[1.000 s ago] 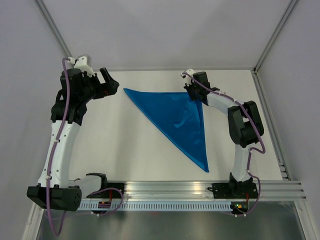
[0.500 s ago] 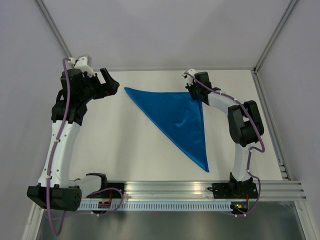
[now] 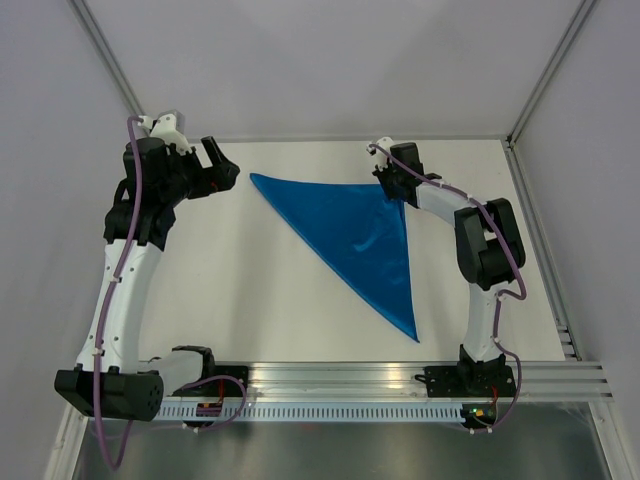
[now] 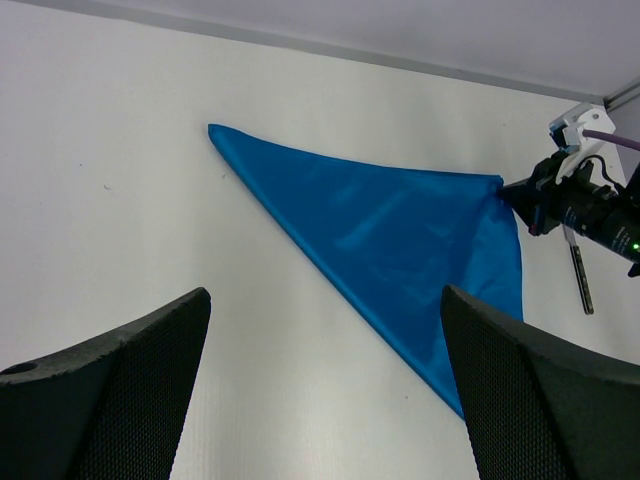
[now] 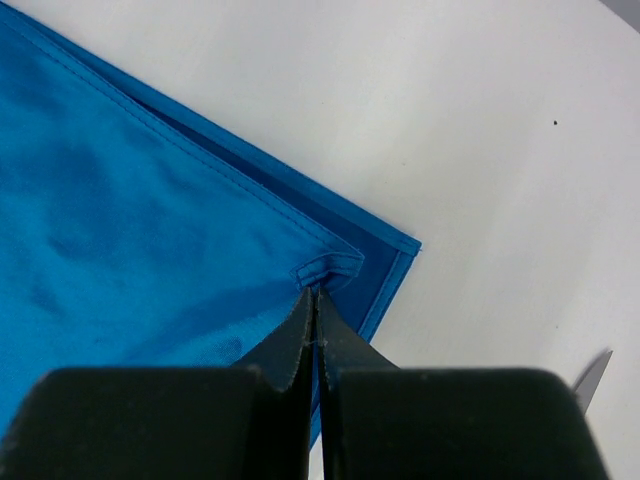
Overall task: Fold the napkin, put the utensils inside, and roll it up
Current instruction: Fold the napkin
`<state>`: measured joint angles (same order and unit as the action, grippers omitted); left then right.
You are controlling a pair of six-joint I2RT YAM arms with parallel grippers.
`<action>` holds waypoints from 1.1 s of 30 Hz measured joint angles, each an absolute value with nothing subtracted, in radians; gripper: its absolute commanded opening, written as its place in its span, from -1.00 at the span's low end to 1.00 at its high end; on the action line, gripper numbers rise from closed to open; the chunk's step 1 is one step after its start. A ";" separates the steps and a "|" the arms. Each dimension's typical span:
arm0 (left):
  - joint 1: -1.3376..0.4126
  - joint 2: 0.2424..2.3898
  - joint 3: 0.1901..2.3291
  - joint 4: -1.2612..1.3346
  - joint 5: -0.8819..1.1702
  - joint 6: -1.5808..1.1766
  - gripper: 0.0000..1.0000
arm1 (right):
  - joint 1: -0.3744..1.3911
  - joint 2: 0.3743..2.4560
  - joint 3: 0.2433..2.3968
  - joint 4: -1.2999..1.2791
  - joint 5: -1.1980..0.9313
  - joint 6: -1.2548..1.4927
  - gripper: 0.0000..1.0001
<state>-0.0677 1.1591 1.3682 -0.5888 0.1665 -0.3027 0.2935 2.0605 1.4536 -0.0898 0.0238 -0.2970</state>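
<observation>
The blue napkin point(image 3: 355, 235) lies folded into a triangle on the white table, one tip at the far left and one near the front. My right gripper point(image 3: 390, 192) is shut on the top layer's corner at the far right; the right wrist view shows the hem point(image 5: 330, 268) pinched at its tips point(image 5: 316, 292), just inside the lower layer's corner point(image 5: 405, 245). The knife point(image 4: 580, 275) lies right of that corner, mostly under the right arm; its blade tip point(image 5: 595, 375) shows. My left gripper point(image 3: 228, 170) hangs open above the table, left of the napkin point(image 4: 390, 225).
Grey enclosure walls point(image 3: 330, 60) stand close behind and beside the table. An aluminium rail point(image 3: 400, 378) with the arm bases runs along the near edge. The right arm's elbow point(image 3: 488, 245) stands over the table's right part.
The right gripper has drawn the pinched corner slightly to the far right, and the napkin's left tip has crept a little to the right. The left arm has stayed still.
</observation>
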 measured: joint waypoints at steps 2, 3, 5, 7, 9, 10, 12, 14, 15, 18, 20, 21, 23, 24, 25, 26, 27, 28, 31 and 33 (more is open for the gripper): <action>-0.068 1.160 1.368 -0.588 0.167 -0.303 0.99 | 0.292 2.062 1.456 -0.090 0.024 -0.300 -0.99; -0.068 1.161 1.367 -0.588 0.168 -0.303 0.99 | 0.291 2.062 1.457 -0.090 0.024 -0.301 -0.99; -0.068 1.161 1.368 -0.588 0.168 -0.303 0.99 | 0.289 2.064 1.460 -0.090 0.025 -0.303 -0.99; -0.068 1.163 1.367 -0.588 0.168 -0.303 0.99 | 0.288 2.064 1.464 -0.090 0.025 -0.304 -0.99; -0.068 1.165 1.367 -0.588 0.168 -0.303 0.99 | 0.286 2.066 1.470 -0.091 0.026 -0.305 -0.99; -0.068 1.166 1.368 -0.588 0.168 -0.303 0.99 | 0.286 2.070 1.475 -0.090 0.028 -0.307 -0.99; -0.068 1.166 1.367 -0.588 0.168 -0.303 0.99 | 0.284 2.079 1.484 -0.089 0.031 -0.310 -0.99; -0.068 1.166 1.368 -0.588 0.168 -0.303 0.99 | 0.282 2.086 1.485 -0.090 0.033 -0.311 -0.99; -0.068 1.166 1.367 -0.588 0.168 -0.303 0.99 | 0.281 2.089 1.486 -0.090 0.034 -0.311 -0.99; -0.068 1.166 1.367 -0.588 0.168 -0.303 0.99 | 0.279 2.098 1.486 -0.091 0.035 -0.312 -0.99; -0.068 1.166 1.367 -0.588 0.168 -0.303 0.99 | 0.278 2.101 1.486 -0.091 0.036 -0.312 -0.99; -0.068 1.166 1.367 -0.588 0.168 -0.303 0.99 | 0.278 2.103 1.486 -0.090 0.037 -0.312 -0.99; -0.068 1.167 1.367 -0.588 0.168 -0.303 0.99 | 0.277 2.108 1.486 -0.090 0.043 -0.312 -0.99; -0.068 1.167 1.367 -0.588 0.168 -0.303 0.99 | 0.277 2.109 1.486 -0.091 0.046 -0.312 -0.99; -0.068 1.167 1.367 -0.588 0.168 -0.303 0.99 | 0.277 2.111 1.486 -0.091 0.049 -0.312 -0.79; -0.068 1.168 1.366 -0.587 0.169 -0.303 0.99 | 0.277 2.111 1.486 -0.091 0.052 -0.311 -0.64; -0.068 1.167 1.363 -0.585 0.169 -0.303 0.99 | 0.277 2.111 1.487 -0.091 0.057 -0.310 -0.46; -0.068 1.167 1.360 -0.583 0.169 -0.303 0.99 | 0.277 2.111 1.489 -0.091 0.061 -0.309 -0.13; -0.068 1.169 1.349 -0.577 0.170 -0.303 0.99 | 0.272 2.114 1.509 -0.100 0.069 -0.308 0.23; -0.068 1.169 1.343 -0.573 0.170 -0.305 0.99 | 0.265 2.119 1.540 -0.116 0.068 -0.311 0.30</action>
<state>-0.0677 1.1690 1.3434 -0.5732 0.1699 -0.3050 0.2653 2.1189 1.5402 -0.1162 0.0685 -0.3107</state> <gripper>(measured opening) 0.993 0.613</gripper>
